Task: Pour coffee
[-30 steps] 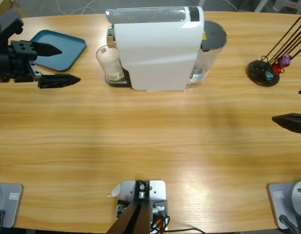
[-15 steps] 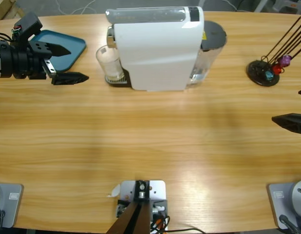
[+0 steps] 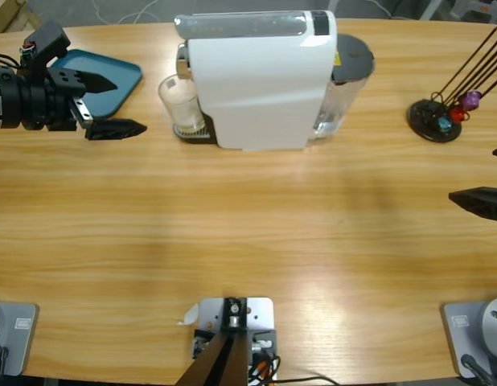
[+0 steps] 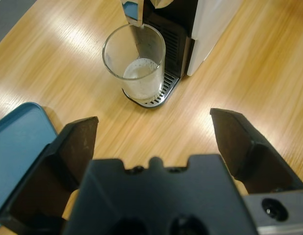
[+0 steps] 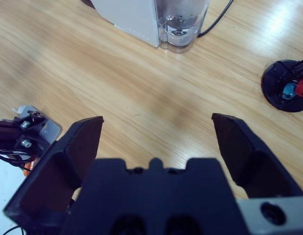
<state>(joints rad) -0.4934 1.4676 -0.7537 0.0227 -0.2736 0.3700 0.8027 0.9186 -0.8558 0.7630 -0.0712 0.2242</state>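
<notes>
Up at the table's left edge in the high view, the left gripper [image 3: 112, 104] hangs with its two black jaws spread wide and nothing between them, pointing along the table toward the coffee machine [image 3: 260, 76]. One jaw lies over the near corner of the teal tray [image 3: 112, 68], the other over bare wood just beside it. Its wrist view looks straight past the parted jaws at the clear glass [image 4: 135, 61], which stands upright on the machine's metal drip grille [image 4: 164, 90] directly under the spout [image 4: 133, 12]. A shallow layer of pale, frothy liquid sits in the bottom of the glass. The glass is well apart from the gripper, with open wood between them, and the tray's rounded corner shows at the wrist view's lower left.

Over at the right edge of the high view only the tips of the right gripper [image 3: 488, 177] show; its wrist view has the jaws likewise released and wide, holding nothing, above bare tabletop [image 5: 117, 83]. Beyond them that view shows the back of the white machine with its transparent water tank [image 5: 181, 22] and a dark cable trailing off, and to the right a black round capsule stand [image 5: 287, 93] with a blue and a red capsule on it. From above, the stand sits near the table's far right, thin black rods rising from it
</notes>
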